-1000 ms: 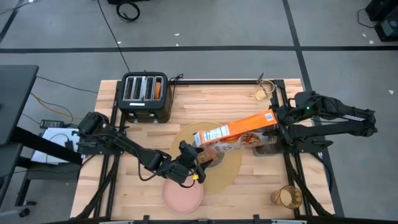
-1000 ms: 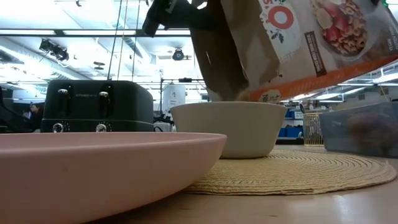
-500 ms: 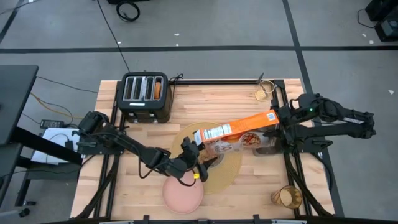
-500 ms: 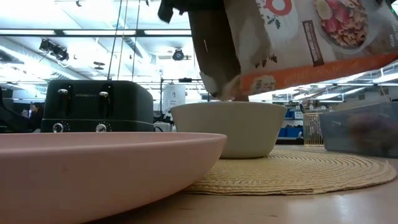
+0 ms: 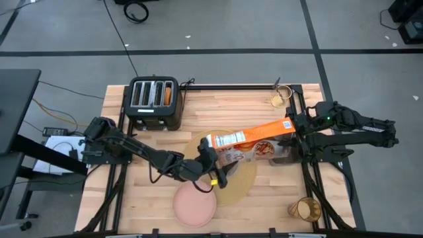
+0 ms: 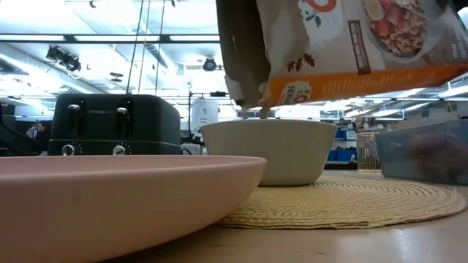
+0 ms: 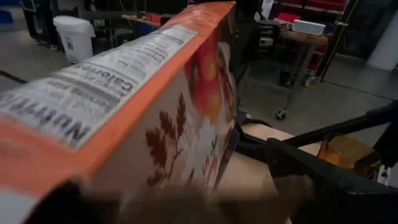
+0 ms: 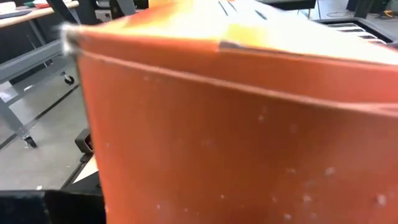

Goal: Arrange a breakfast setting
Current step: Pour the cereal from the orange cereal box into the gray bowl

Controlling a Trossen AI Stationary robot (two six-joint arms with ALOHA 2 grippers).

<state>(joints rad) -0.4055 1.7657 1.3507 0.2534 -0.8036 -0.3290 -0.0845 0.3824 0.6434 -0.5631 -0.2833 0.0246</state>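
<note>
You've got the orange cardboard cereal box lying nearly flat above the large round tan woven placemat, its open end tipped over the pale bowl, which sits on that mat. The right gripper is clamped on the box's far end and the left gripper is open beside the end over the bowl. Pink round plate sits at the table's near edge touching the mat, amber glass tumbler at the near right corner, black four-slot toaster at the back left.

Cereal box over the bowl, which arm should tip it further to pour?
Probably the right: its claw holds the cereal box at its far end; the left claw is open beside the end above the bowl.
</note>
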